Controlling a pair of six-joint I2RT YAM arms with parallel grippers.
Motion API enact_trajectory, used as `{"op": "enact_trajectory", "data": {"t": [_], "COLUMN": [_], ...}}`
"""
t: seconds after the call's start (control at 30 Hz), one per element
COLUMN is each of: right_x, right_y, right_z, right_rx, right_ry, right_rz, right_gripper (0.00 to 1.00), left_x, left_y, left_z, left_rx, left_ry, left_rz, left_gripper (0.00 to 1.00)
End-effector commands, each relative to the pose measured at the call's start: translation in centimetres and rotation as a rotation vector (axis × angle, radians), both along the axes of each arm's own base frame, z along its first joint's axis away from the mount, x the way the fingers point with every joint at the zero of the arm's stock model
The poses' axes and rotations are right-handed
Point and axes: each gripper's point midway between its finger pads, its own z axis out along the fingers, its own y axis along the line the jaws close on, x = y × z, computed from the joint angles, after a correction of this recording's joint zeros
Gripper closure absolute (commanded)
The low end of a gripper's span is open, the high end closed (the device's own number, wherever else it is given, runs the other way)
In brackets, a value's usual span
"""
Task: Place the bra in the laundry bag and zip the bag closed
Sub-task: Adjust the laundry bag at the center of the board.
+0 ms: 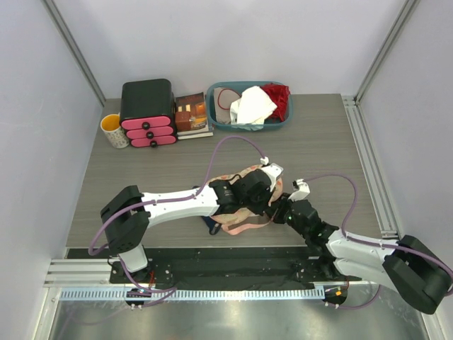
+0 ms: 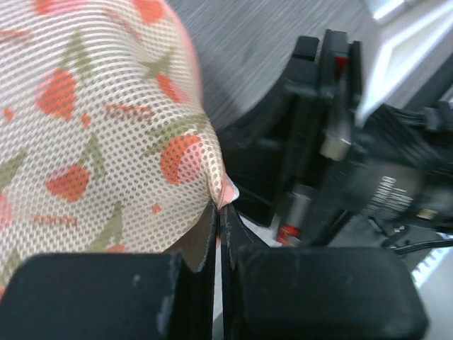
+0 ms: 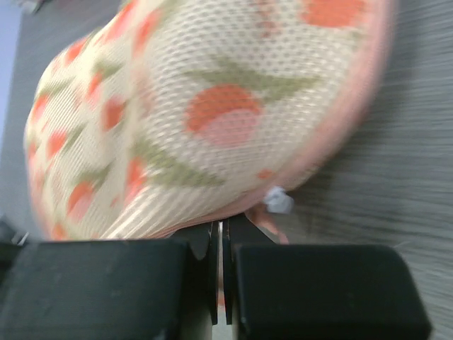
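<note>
The right gripper (image 3: 219,231) is clenched tight against the near edge of the bag (image 3: 212,106), its fingers meeting with only a hairline slit between them. They close on the pink seam, just beside a small white zip pull (image 3: 278,200). A trace of pink shows in the slit.

The bag is a soft domed pouch of cream mesh printed with orange-red flowers and olive-green leaves, bound in pale pink trim. It lies at the middle of the table (image 1: 318,142), towards the near side, between the two wrists and largely covered by them from above. Only its pink rim and some printed mesh show around the arms.

The left gripper (image 2: 219,221) is clamped shut too, pinching a fold of the bag's pink trim at its fingertips. The mesh bulges up and away to the left of the pinch. The right arm's black wrist sits close by on the other side.

A small dark navy piece, the bra (image 1: 211,225), pokes out at the bag's near-left edge under the left forearm. The rest is hidden, so its lie cannot be told.

Well apart, along the far edge, stand a yellow-lined mug (image 1: 113,131), black drawers (image 1: 147,113) with pink fronts, a book (image 1: 191,113), and a teal basket (image 1: 244,128) holding a white cloth (image 1: 251,106) and a red garment (image 1: 279,99).
</note>
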Motion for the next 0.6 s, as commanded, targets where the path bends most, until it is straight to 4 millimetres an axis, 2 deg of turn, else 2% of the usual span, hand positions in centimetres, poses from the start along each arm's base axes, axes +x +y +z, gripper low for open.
{"op": "enact_trajectory", "data": {"t": [0.0,0.07,0.13,0.2,0.23,0.27,0.3,0.37,0.4,0.47,0.5,0.57], "right_x": [4.5,4.5,4.4,3.8,3.7,3.6,2.9,2.7,2.0,1.9,1.2,0.6], "right_y": [-2.6,-2.3,-2.5,-2.7,-2.5,-2.4,-2.6,-2.2,-2.5,-2.7,-3.5,-4.0], "right_z": [2.9,1.8,0.9,-0.1,0.1,0.6,0.1,1.5,1.0,2.5,1.8,2.2], "right_rx": [-0.002,-0.056,-0.073,-0.114,-0.11,-0.093,-0.11,-0.076,-0.104,-0.102,-0.146,-0.165], "right_ry": [-0.154,-0.111,-0.07,-0.014,-0.006,-0.004,0.026,0.018,0.05,0.041,0.076,0.097], "right_rz": [-0.268,-0.256,-0.268,-0.258,-0.252,-0.249,-0.236,-0.215,-0.203,-0.206,-0.208,-0.205], "right_gripper": [0.99,0.99,0.98,0.94,0.9,0.81,0.76,0.61,0.58,0.47,0.45,0.38], "left_x": [-1.7,-1.7,-0.9,-0.5,-0.3,-0.2,0.1,0.5,0.6,1.1,1.2,1.4], "left_y": [-3.3,-2.9,-2.1,-1.6,-1.3,-1.0,-0.6,-0.2,0.0,0.3,0.5,0.8], "left_z": [2.5,2.0,1.6,1.5,1.2,1.1,0.9,0.4,0.1,-0.2,-0.3,-0.3], "left_rx": [-0.141,-0.126,-0.085,-0.052,-0.035,-0.013,0.007,0.031,0.041,0.052,0.057,0.058], "left_ry": [0.06,0.057,0.023,0.003,-0.004,-0.015,-0.029,-0.04,-0.039,-0.035,-0.038,-0.042], "left_rz": [-0.057,-0.052,-0.016,-0.011,-0.006,-0.008,0.003,0.012,0.012,0.023,0.024,0.028], "left_gripper": [1.0,1.0,1.0,1.0,1.0,1.0,1.0,1.0,1.0,1.0,1.0,1.0]}}
